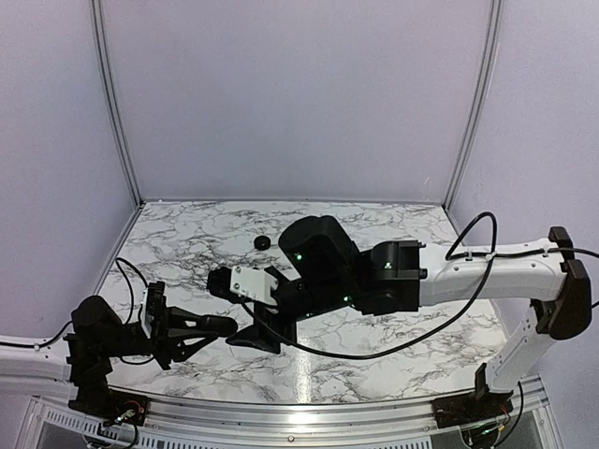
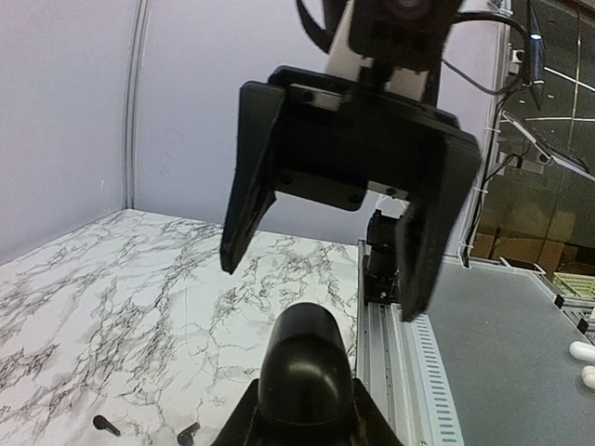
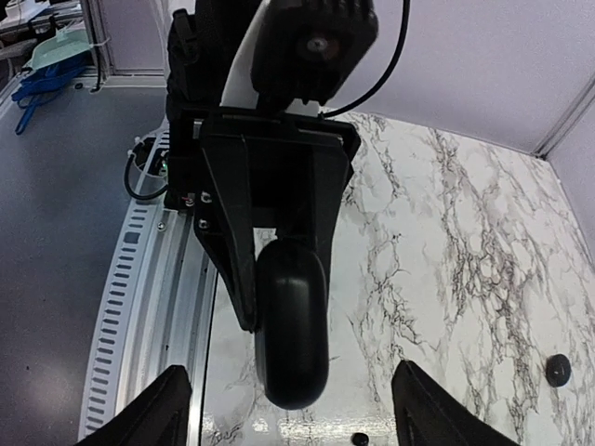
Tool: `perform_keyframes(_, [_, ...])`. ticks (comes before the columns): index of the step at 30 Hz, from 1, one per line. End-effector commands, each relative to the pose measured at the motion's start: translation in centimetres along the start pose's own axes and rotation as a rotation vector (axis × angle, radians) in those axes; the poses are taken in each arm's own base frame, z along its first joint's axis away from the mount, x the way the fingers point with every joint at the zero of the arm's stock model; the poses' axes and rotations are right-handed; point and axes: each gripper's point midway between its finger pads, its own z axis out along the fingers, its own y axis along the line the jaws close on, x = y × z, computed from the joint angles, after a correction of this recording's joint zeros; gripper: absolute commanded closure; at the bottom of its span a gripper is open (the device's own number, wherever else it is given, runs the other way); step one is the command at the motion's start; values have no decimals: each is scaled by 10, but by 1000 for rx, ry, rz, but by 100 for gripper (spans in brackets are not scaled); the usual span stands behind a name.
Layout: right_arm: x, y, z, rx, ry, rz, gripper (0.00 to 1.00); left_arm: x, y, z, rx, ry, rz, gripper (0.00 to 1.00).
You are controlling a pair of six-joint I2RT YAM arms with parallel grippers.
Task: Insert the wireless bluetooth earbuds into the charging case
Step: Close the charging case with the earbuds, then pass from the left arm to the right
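Observation:
My left gripper (image 2: 305, 411) is shut on the charging case (image 2: 302, 367), a smooth black oval pebble with its lid closed, held out above the marble near the table's front edge (image 1: 221, 325). My right gripper (image 2: 321, 290) hangs open right over the case, a finger on each side and not touching it. In the right wrist view the case (image 3: 291, 325) sits between my spread right fingers (image 3: 158, 409). Two tiny black earbuds (image 2: 105, 426) (image 2: 188, 432) lie on the marble below the case. One of these two buds also shows at the bottom of the right wrist view.
A black round disc (image 1: 262, 242) lies further back on the marble table (image 1: 393, 234). A metal rail (image 2: 386, 372) runs along the front edge, and the right arm's cable (image 1: 374, 351) loops over the table. White walls enclose the back and sides.

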Motion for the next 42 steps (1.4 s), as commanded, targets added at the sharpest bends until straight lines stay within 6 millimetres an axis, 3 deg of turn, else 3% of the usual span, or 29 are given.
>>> perform_keyframes(1, [-4, -12, 0, 195, 18, -102, 20, -26, 12, 7, -62, -71, -61, 100])
perform_keyframes(6, [-2, -32, -5, 347, 45, -130, 14, -30, 27, 16, -123, -70, -176, 100])
perform_keyframes(13, [5, -54, -8, 496, 112, -164, 20, -32, 43, 31, -180, -68, -327, 100])
perform_keyframes(25, [19, -63, 1, 573, 220, -257, 28, -27, 47, 46, -169, -35, -421, 100])
perform_keyframes(34, [14, -69, 0, 607, 217, -279, 42, -22, 43, 54, -133, -1, -461, 100])
perform_keyframes(42, [22, -69, 6, 603, 246, -291, 45, -21, 41, 57, -115, 9, -470, 100])
